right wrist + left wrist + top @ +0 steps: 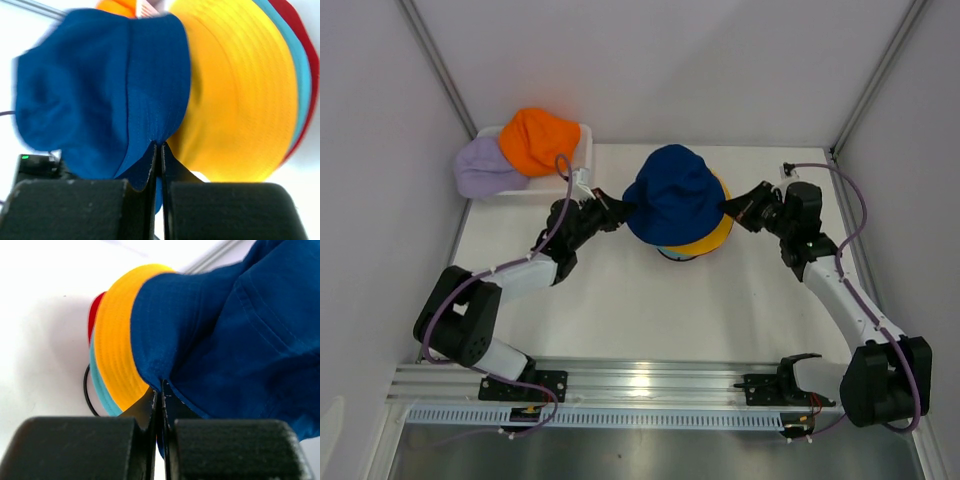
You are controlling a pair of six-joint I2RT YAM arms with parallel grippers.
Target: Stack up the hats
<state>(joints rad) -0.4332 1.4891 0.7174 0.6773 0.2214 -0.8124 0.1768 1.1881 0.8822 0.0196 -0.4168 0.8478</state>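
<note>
Navy blue hat sits at the centre of the top view, held in the air above the yellow hat, its brim pinched on both sides. At the hat's left edge the left gripper has its jaws closed tight on the brim. At the right edge the right gripper is clamped on the brim in the same way. In the left wrist view the teal hat and red hat show as thin edges under the yellow one, and a black wire curves beneath them. In the upper left of the top view the orange hat and lavender hat lie touching, over a white basket at the far edge of the white table.
</note>
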